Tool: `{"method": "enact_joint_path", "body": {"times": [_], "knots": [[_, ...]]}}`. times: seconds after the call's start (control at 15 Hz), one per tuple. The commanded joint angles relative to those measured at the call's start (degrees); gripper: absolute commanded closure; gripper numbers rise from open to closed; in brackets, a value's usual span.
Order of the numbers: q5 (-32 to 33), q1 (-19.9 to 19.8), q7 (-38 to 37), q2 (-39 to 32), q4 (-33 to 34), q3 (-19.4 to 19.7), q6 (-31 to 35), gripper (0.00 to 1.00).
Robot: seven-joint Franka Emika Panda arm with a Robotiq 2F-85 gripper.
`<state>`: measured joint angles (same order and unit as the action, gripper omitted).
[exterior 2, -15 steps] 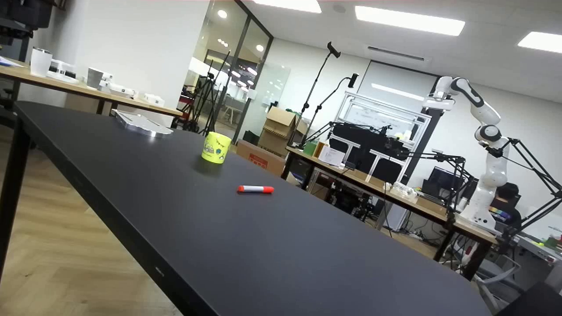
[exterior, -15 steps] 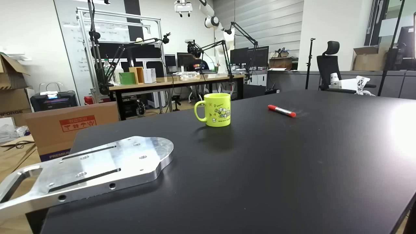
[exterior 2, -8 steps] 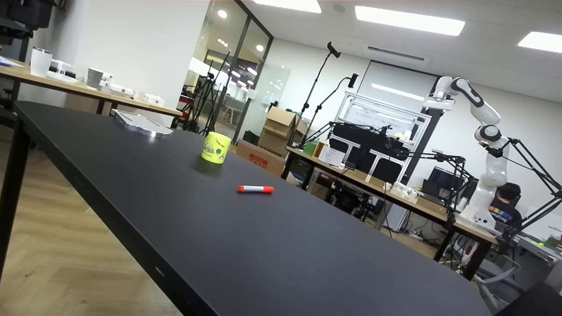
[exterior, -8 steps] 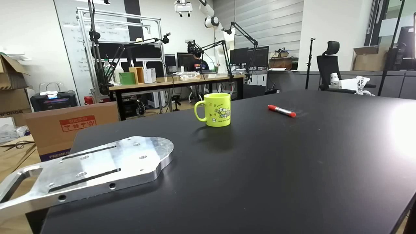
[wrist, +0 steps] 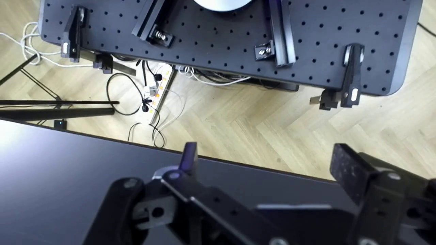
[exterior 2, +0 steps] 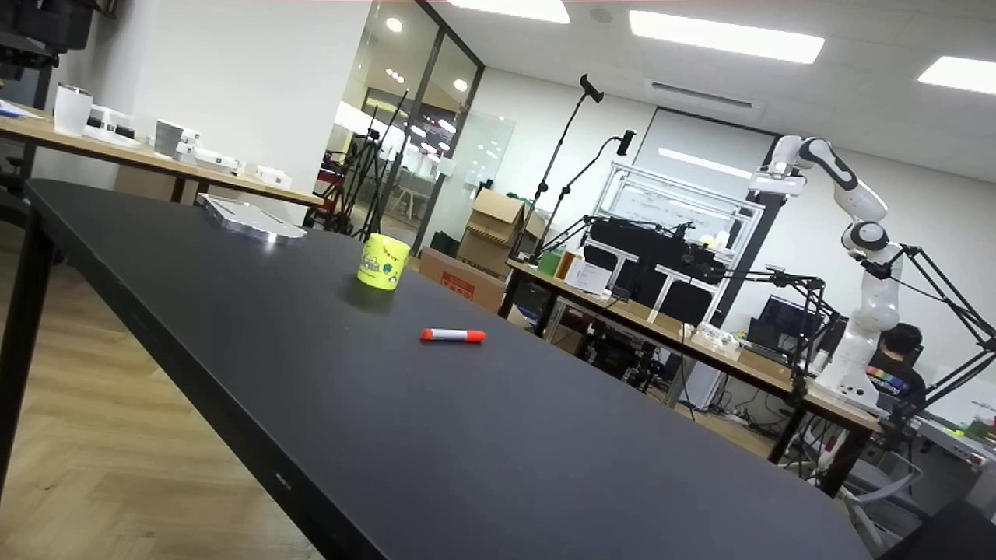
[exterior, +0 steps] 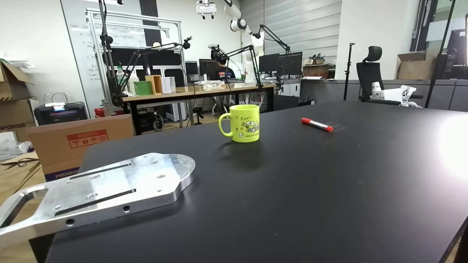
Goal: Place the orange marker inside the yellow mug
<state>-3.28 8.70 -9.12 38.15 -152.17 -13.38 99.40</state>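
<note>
The orange marker is a short stick with red-orange ends and a white middle. It lies flat on the dark table and also shows in an exterior view. The yellow mug stands upright on the same table, apart from the marker, with its handle showing in one view. It also shows in an exterior view. My gripper is wide open with nothing between its fingers, above the table's edge and the floor. Neither mug nor marker shows in the wrist view, and the gripper cannot be made out in the exterior views.
A silver metal plate with a handle lies on the dark table. In the wrist view a black perforated board is across a floor gap from the table edge, with a power strip and cables below.
</note>
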Motion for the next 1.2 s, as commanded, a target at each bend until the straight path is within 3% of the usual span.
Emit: {"method": "enact_joint_path", "body": {"times": [0.0, 0.47, 0.87, 1.13], "knots": [[3.97, -2.98, 3.80, -4.00, 1.59, 4.26, 8.58, 0.00], [11.33, -10.88, 11.59, -14.75, 9.35, 14.02, 24.23, 0.00], [1.81, -12.37, 5.47, -25.20, 17.59, 16.79, 38.22, 0.00], [-0.61, -12.64, -1.25, -30.97, 22.78, 15.45, 40.38, 0.00]]}}
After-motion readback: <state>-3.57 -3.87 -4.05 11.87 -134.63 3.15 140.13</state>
